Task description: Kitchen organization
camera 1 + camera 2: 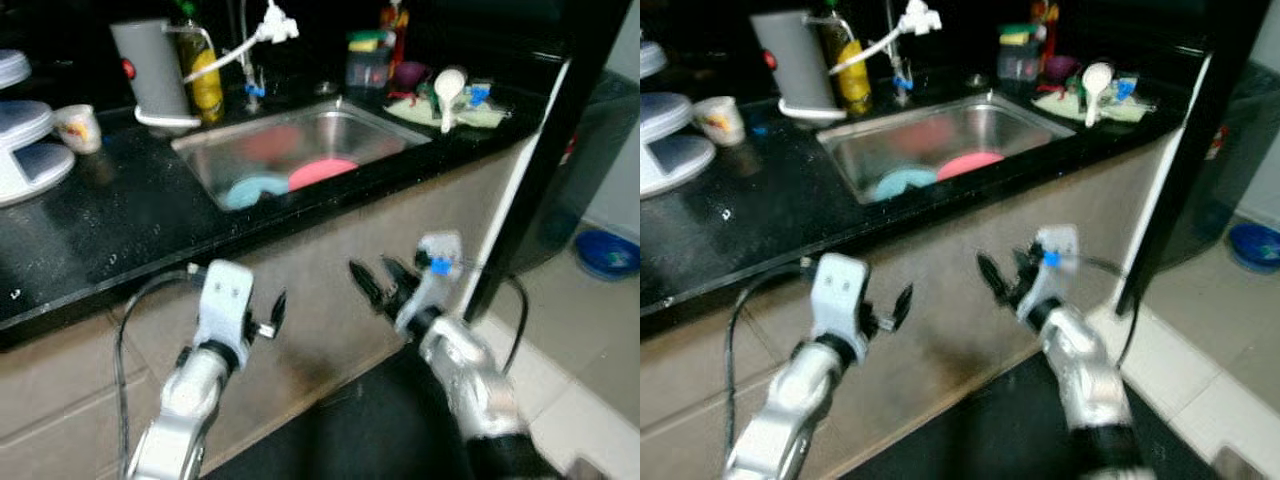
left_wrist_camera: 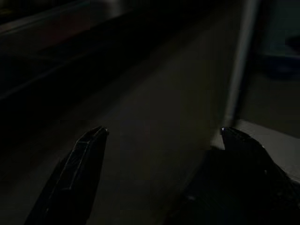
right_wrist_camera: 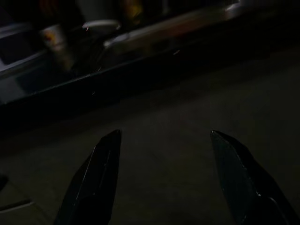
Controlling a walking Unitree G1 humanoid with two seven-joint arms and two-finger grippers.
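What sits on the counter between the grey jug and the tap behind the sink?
A yellow bottle with a dark cap stands between the grey jug and the tap, as the left eye view shows.

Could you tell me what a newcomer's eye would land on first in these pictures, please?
Probably the steel sink set in the black counter, with a pink plate and a light blue plate lying in it. Next come the two silver arms held low before the cabinet front: the left tool and the right tool, both open and holding nothing. A grey jug stands at the sink's far left corner.
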